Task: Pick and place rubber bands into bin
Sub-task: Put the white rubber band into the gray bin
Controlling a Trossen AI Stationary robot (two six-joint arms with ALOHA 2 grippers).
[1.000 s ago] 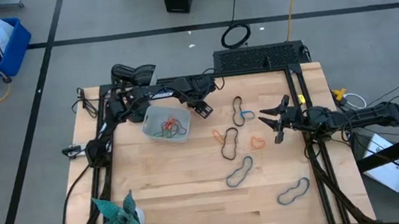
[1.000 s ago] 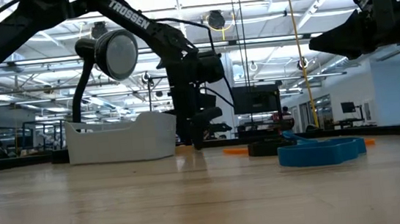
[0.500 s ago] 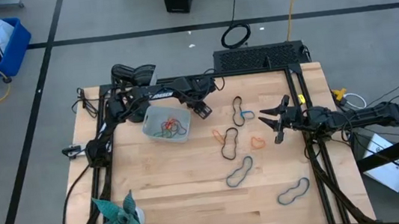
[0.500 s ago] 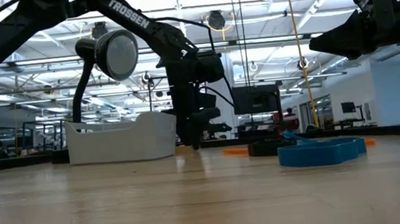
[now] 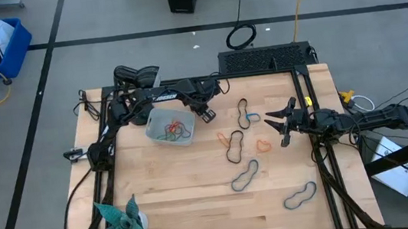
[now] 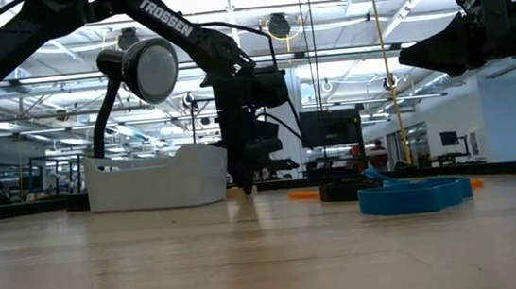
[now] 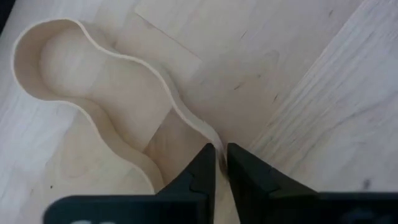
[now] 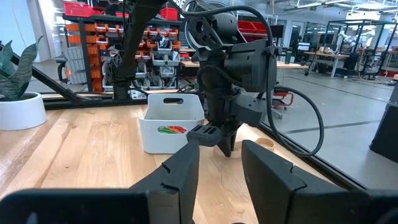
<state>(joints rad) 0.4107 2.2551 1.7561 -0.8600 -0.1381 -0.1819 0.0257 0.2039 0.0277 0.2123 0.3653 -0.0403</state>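
The bin (image 5: 168, 128) is a pale tray on the table with several coloured rubber bands inside. My left gripper (image 5: 206, 116) stands just right of the bin, pointing down, shut on a tan rubber band (image 7: 93, 93) that stands on its edge on the wood. More rubber bands lie loose to the right: black (image 5: 245, 113), orange (image 5: 228, 137), grey-blue (image 5: 245, 175) and blue (image 5: 300, 194). My right gripper (image 5: 279, 127) hovers open above the table's right side, holding nothing. My left gripper pinches one wall of the tan band's loop (image 7: 217, 147) between its two fingers, at the band's narrow waist. The fingers come from above, pointing down. The band rests on its lower edge on the table, and its wide end (image 7: 37, 62) curves away from the fingers.
A teal plant (image 5: 120, 224) in a white pot stands at the near left corner. A black keyboard-like slab (image 5: 263, 58) lies at the far right edge. Bare wood lies open between the bin and the near edge.
My left gripper has shut its fingers while staying beside the bin, taking hold of the tan band. My right gripper has kept still.
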